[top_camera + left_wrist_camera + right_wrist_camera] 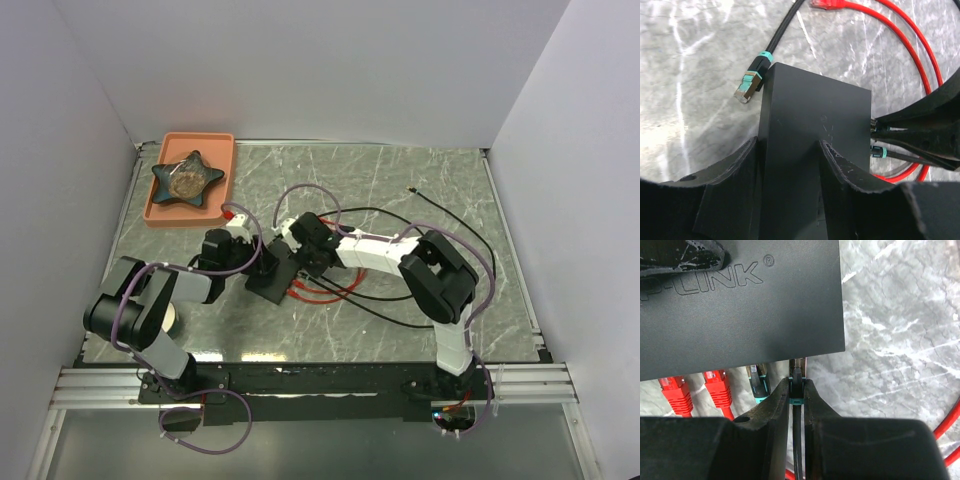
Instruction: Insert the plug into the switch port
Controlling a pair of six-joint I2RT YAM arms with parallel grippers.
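Starting at the far left, the shallow orange plastic tray holding the dark star-shaped dish sits back in the corner, well apart from the action, so we'd ignore it.

Next over, the left fingers sit roughly half open at the flat matte-black switch box. One lies over its top face, the other is at its edge. Our guess is that's there to brace it, so a push on the port edge won't slide it across the marble-pattern bench. A spare teal-booted plug lies loose on the bench, just beside the switch's corner.

Along the port edge, two red plugs and one teal-collared plug are already in sockets.

Then the right fingers, nearly closed, pinch the black-cabled plug with the teal boot. They hold it just behind the connector, with the cable running back between them, which keeps it pointing straight in. Its tip is right at the last socket by the switch's corner — we can't tell whether it's seated yet. We'd expect a short straight push to finish it.
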